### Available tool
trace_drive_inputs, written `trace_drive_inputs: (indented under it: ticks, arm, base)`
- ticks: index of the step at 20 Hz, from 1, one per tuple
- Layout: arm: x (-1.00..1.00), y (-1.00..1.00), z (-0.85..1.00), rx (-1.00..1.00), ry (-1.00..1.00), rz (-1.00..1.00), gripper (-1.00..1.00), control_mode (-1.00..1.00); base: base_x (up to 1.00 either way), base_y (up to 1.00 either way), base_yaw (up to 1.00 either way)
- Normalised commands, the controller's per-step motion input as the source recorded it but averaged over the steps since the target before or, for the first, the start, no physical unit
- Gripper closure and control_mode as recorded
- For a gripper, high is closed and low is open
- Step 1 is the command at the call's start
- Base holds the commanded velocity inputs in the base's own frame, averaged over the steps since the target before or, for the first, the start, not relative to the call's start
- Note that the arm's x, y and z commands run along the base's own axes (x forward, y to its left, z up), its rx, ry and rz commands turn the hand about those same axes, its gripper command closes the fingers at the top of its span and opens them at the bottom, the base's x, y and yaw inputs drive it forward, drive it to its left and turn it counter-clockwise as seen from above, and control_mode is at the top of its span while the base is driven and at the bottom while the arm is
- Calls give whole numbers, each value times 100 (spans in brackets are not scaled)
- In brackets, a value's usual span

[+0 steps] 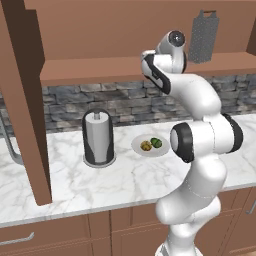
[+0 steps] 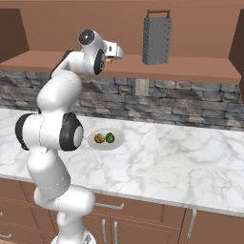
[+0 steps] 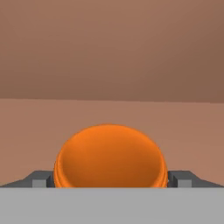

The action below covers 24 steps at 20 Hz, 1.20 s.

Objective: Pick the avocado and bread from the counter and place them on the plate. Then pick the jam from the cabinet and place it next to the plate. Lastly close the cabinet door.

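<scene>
Between fingers: jam (image 3: 110,156), on cabinet shelf.
End effector (image 3: 111,178): spread wide, astride jar, not gripping.
Risk: off-centre closing could tip jam.

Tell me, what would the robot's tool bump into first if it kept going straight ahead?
The jam. The open tool has a fingertip on each side of the orange jar on the cabinet shelf. How close it is, I can't judge.

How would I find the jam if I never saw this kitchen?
Look up at the brown wooden cabinet above the counter. The jam sits on its shelf, between the open gripper fingers. It is squat and orange, unlike the tall grey grater nearby.
</scene>
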Motion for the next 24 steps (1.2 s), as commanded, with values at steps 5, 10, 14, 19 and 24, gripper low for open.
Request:
trace_drive_inputs:
  ticks: [5, 10, 14, 19, 24]
  arm:
    - [26, 0, -4, -5, 0, 0, 100, -100]
    - [6, 0, -3, -3, 0, 0, 100, -100]
    - [-30, 0, -6, 0, 0, 0, 100, -100]
    - [-100, -16, 0, 11, 0, 0, 100, -100]
    - [-100, -19, 0, 14, -1, 0, 100, -100]
  base:
    - [0, 0, 0]
    - [0, 0, 0]
    - [0, 0, 0]
    - [0, 0, 0]
    - [0, 0, 0]
